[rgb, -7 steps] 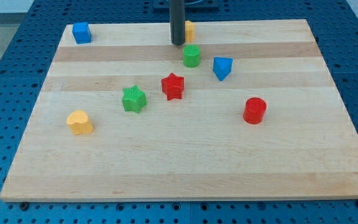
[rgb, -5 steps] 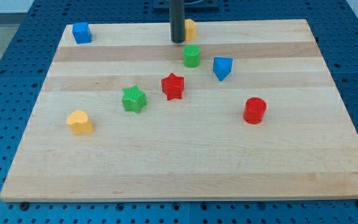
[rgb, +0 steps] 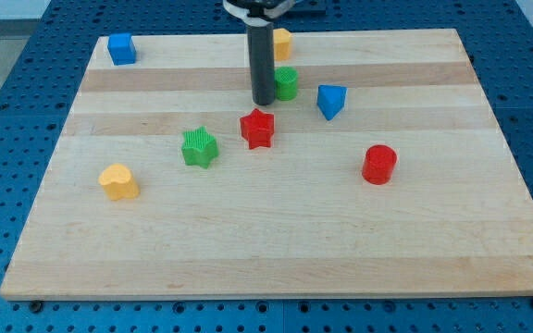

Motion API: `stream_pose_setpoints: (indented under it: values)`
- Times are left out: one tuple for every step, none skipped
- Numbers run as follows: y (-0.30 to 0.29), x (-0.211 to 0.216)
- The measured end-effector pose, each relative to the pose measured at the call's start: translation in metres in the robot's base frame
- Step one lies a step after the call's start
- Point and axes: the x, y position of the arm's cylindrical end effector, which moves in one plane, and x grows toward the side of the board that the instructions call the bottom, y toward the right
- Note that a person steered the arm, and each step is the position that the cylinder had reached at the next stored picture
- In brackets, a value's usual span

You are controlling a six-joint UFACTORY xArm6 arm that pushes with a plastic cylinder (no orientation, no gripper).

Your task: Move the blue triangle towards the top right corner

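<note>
My tip [rgb: 264, 102] has come down the view, now beside the green cylinder [rgb: 287, 83], perhaps touching; it holds nothing, left of the blue triangle [rgb: 330, 101].

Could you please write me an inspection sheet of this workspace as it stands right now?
Surface: wooden board, flat, on a blue perforated table.
Job's things: blue triangle, right of centre, near the view's top.
Clutter: green cylinder, red star, green star, red cylinder, yellow heart, blue cube, orange block.
Gripper: none; my tip sits just left of the green cylinder, left of the blue triangle.
Cables: nothing seen.
Surroundings: a red thing at the top right edge, grey floor at the top left, a dark blue piece at the top middle.
</note>
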Motion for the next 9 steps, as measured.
stream_pose_setpoints:
  values:
    - [0.026,0.017]
    - [0.069,0.018]
    - [0.099,0.018]
    - [0.114,0.012]
    - [0.114,-0.008]
    - [0.118,-0.023]
    - [0.132,-0.023]
    - [0.134,-0.016]
    - [0.141,-0.015]
